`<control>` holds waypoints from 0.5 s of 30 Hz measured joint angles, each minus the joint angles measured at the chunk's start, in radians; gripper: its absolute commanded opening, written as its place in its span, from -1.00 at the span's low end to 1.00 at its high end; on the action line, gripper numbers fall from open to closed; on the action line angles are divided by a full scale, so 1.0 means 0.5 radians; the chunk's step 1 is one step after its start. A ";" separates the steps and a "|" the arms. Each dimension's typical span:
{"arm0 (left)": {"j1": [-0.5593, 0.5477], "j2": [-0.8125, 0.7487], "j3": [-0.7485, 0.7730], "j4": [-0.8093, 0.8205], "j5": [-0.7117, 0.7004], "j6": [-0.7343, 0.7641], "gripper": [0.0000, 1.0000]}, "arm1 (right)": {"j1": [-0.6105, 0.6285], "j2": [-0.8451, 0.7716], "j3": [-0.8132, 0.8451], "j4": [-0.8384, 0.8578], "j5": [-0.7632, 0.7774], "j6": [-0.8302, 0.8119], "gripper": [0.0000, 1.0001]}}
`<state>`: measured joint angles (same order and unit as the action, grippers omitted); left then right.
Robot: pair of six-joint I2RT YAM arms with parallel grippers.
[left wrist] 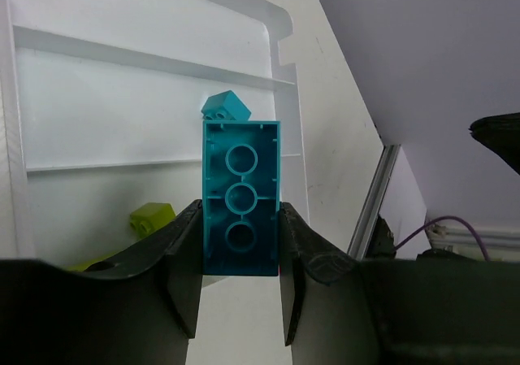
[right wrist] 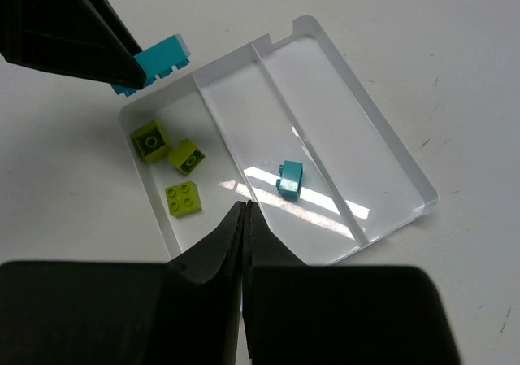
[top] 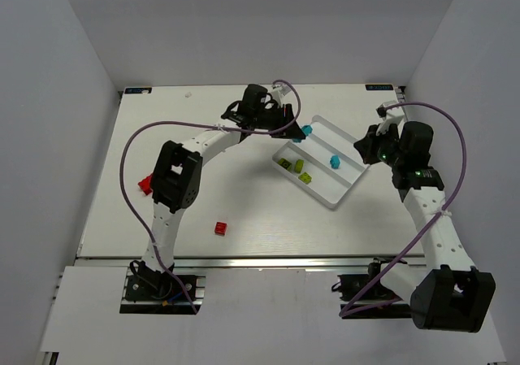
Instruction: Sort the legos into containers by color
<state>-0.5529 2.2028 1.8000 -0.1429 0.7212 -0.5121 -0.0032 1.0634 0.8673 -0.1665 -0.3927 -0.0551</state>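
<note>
My left gripper [left wrist: 240, 223] was clamped on a long cyan brick [left wrist: 240, 194], the jaws open only as wide as the brick and squeezing its two long sides near one end. Most of it stood clear of my fingers [left wrist: 185, 243], which I judge left room to set it down without the pads fouling a divider. Its long axis ran straight out from the pinch, away from my wrist. The hollow underside with its three round tubes faced my wrist camera, and the studs faced away.

Just past the brick's far end lay a small cyan brick [left wrist: 226, 105] in the middle compartment of the white tray [left wrist: 276, 17]; I took that as the lane for my load. Low and to the left of my pinch sat a lime brick [left wrist: 152, 219], one of three lime bricks [right wrist: 183, 198] in the neighbouring outer lane. From above, my brick hung at the tray's end rather than over the middle lane. The third lane showed no brick.

My right gripper [right wrist: 244, 212] hovered above the tray's opposite side, its jaws pressed together on nothing. Well behind my left jaws, two red bricks [top: 220, 228] waited loose on the table [top: 268, 227].
</note>
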 measured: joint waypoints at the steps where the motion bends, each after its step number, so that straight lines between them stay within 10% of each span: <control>1: -0.008 0.008 0.005 0.002 -0.023 -0.026 -0.81 | -0.018 -0.005 0.000 0.007 0.001 0.000 -1.00; 15: -0.133 0.408 0.264 -0.045 -0.397 -0.275 -0.31 | -0.117 -0.050 -0.029 0.028 -0.079 0.001 -0.98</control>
<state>-0.6193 2.4069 1.9320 -0.1654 0.5224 -0.6495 -0.0620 1.0382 0.8528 -0.1524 -0.4324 -0.0547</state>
